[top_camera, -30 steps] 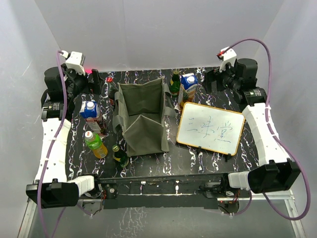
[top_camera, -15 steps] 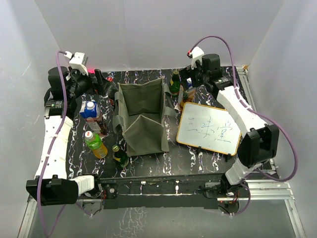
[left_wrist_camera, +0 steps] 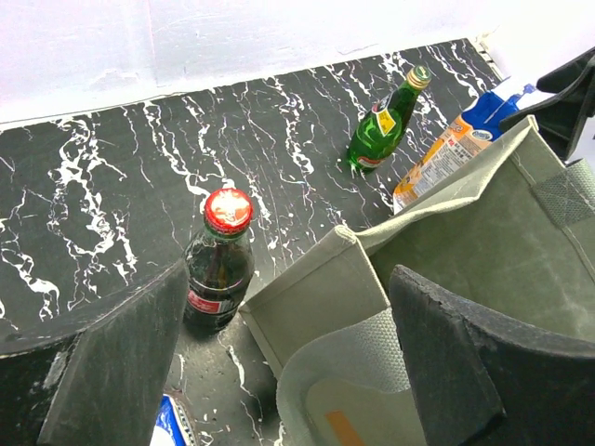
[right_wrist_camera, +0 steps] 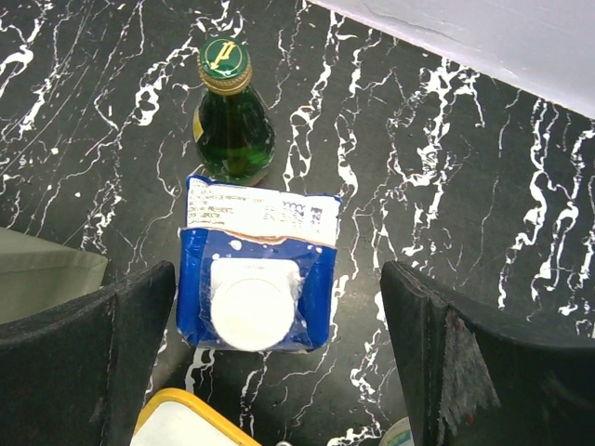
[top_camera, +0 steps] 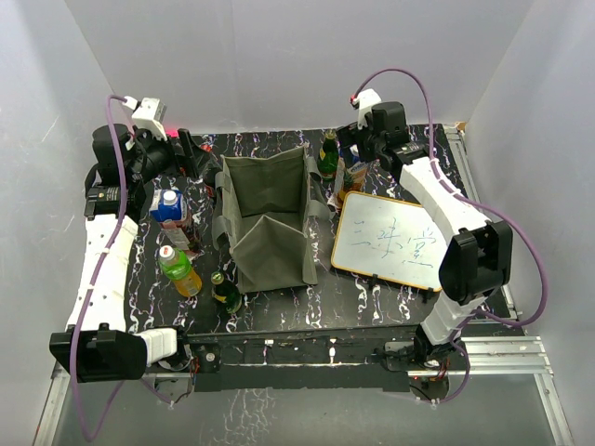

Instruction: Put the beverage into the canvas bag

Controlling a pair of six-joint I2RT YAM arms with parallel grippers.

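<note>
The canvas bag [top_camera: 270,218] is seen at the middle of the worktop [top_camera: 279,311], a little toward the left edge, with its far side close to the far edge. It is a boxy olive-grey cloth tote, set upright with its mouth open upward. The soft walls are slumped and creased, a fold is shown across the inside, and strap handles are draped at its left and right sides.

The left fingers [left_wrist_camera: 112,372] are held wide apart over the bag's far left corner, with nothing gripped between them. In the left wrist view the bag's pale rim and a webbing strap are seen beneath them. A cola bottle [left_wrist_camera: 220,255] with a red cap is stood upright just beside that corner.

The right fingers [right_wrist_camera: 84,362] are likewise spread wide and unclenched above a blue-topped carton [right_wrist_camera: 256,279] with a round white cap, which is touched by neither finger. A green glass bottle [right_wrist_camera: 231,116] with a green and gold cap is stood just beyond the carton, toward the far edge. Both are placed just right of the bag.

A yellow-framed whiteboard [top_camera: 397,240] is laid on the right half of the worktop, beside the bag. Near the left edge a second carton [top_camera: 168,206] and a light green plastic bottle [top_camera: 178,269] are grouped. A small dark bottle [top_camera: 223,293] is stood just beside the bag's near left corner.
</note>
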